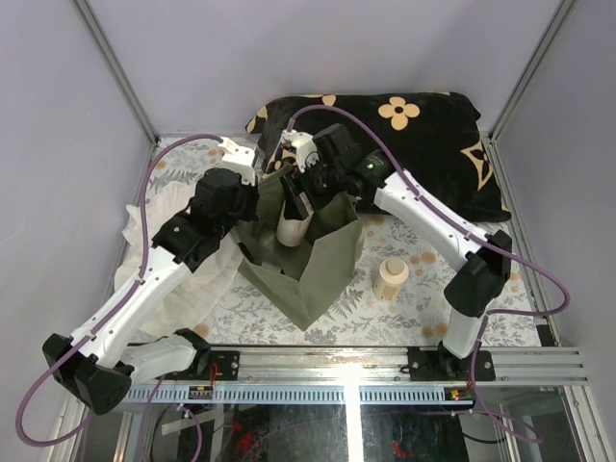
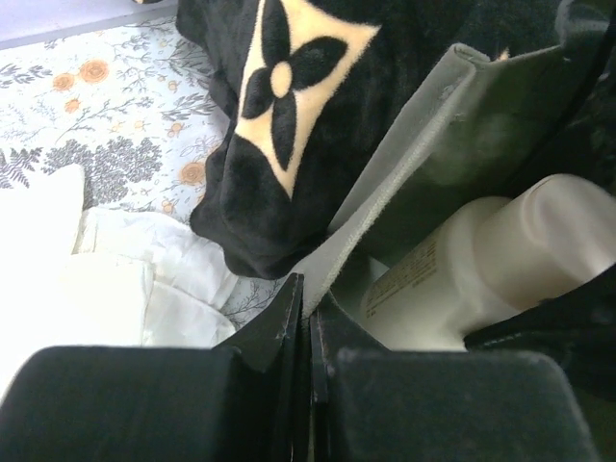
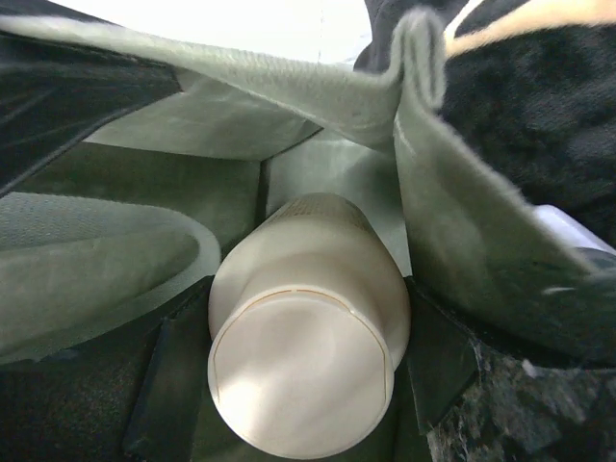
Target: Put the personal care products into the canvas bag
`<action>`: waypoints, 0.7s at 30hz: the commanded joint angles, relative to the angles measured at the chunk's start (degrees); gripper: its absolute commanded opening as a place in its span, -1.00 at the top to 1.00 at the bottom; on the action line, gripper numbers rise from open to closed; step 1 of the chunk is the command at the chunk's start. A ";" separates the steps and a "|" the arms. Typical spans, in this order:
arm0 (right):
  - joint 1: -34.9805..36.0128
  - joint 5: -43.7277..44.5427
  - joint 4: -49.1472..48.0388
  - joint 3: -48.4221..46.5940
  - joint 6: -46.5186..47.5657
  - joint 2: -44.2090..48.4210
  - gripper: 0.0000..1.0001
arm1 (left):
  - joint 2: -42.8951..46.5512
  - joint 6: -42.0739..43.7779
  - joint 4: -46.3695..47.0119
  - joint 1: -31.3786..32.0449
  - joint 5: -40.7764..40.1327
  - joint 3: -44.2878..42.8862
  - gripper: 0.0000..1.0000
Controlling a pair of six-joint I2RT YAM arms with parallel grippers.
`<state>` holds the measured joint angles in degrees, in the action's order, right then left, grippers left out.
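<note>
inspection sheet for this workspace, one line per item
surface: floral tablecloth, flat where it shows
job's things: canvas bag mid-table, mouth open; held bottle partly inside the mouth; standing bottle upright on the cloth, right of the bag and apart from it
clutter: black cushion at the far edge behind the bag; white cloth bunched to the bag's left
grippers: left gripper shut on the bag's rim; right gripper shut on the held bottle
cables: purple cables run along both arms, no snag seen
surroundings: plain walls with metal posts; metal rail at the near edge
</note>
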<state>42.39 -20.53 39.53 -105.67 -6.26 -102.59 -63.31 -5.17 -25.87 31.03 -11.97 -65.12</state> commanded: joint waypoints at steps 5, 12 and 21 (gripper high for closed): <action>4.72 8.07 -12.84 2.88 -0.95 -0.39 1.00 | 3.81 -4.48 6.32 -0.22 -3.86 3.92 1.00; 7.13 16.05 -19.73 7.50 -0.71 -3.24 1.00 | 5.56 -6.02 9.46 -0.26 -4.36 9.45 1.00; 8.27 21.01 -19.41 8.49 0.50 -7.06 0.87 | 6.63 -6.08 8.82 -0.31 -4.89 10.14 1.00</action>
<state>50.59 -3.36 24.40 -96.42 -6.02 -109.69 -58.19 -9.47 -20.71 30.96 -15.66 -55.35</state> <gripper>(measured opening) 0.757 0.010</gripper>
